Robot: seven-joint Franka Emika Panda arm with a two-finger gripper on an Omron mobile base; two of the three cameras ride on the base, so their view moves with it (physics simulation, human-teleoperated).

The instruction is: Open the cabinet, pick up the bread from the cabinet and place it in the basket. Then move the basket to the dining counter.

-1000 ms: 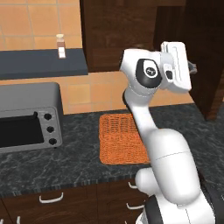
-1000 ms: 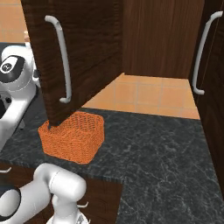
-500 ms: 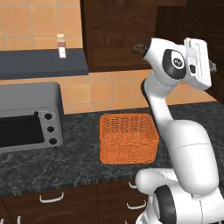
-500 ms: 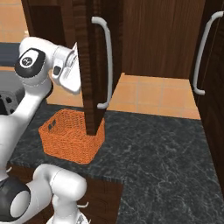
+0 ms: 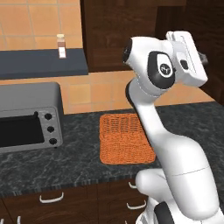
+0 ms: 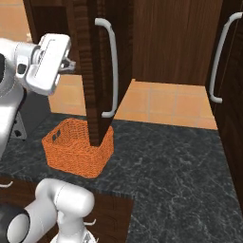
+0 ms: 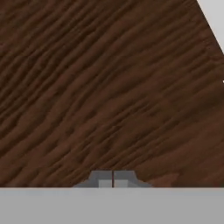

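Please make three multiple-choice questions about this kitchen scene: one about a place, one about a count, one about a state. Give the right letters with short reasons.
1. Where does the bright orange woven basket stand?
A. on the black speckled counter
B. on the grey toaster oven
C. inside the cabinet

2. How many long silver bar handles show in the right base view?
A. one
B. two
C. four

3. How do the gripper fingertips stand in the hand view?
A. wide apart
B. holding bread
C. closed together

Answers: 1 A, the basket rests on the speckled stone. 2 B, one on the swung-out dark wood door, one at the right edge. 3 C, the tips meet with nothing between.
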